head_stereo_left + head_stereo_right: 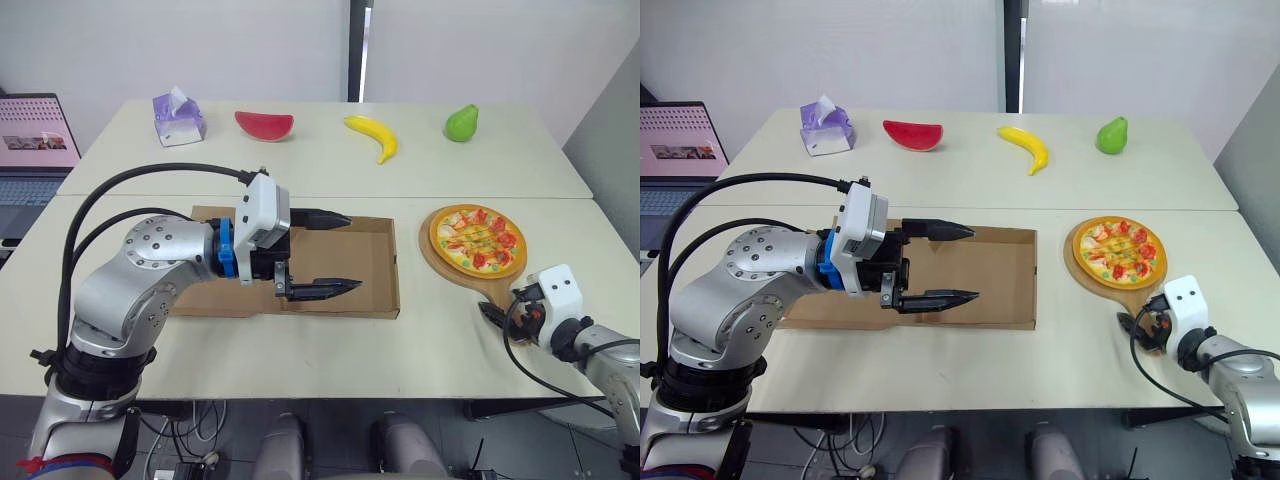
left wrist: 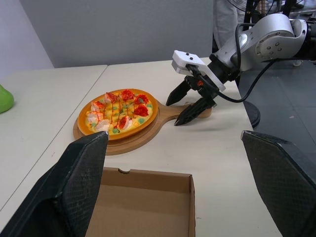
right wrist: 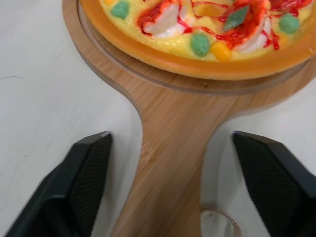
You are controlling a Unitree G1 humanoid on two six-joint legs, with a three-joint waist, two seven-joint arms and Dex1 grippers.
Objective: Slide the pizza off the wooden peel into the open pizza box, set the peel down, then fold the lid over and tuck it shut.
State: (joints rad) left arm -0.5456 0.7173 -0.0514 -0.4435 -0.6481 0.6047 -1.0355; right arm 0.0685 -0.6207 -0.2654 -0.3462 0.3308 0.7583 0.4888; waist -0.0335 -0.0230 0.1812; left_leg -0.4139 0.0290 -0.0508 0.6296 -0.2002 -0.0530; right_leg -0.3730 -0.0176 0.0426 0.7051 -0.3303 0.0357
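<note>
OK, pizza (image 1: 478, 240) sits on the wooden peel (image 1: 441, 270), flat on the table (image 1: 300, 340) at robot's right, near the open pizza box (image 1: 372, 262) but apart from it. Peel handle points back toward robot. R gripper (image 2: 173, 113) is open, one finger each side of the handle end; wrist view shows gaps both sides, so no clamp. L gripper (image 1: 355, 251) is open wide, hovers above box tray, tips aimed toward the pizza. Box lies flat mid-table, its left part hidden behind L arm. Far side of table, in a row: tissue box (image 1: 178, 120), watermelon slice (image 1: 265, 125), banana (image 1: 374, 136), green pear (image 1: 461, 123), all well apart from box. Laptop (image 1: 35, 135) at far left.
</note>
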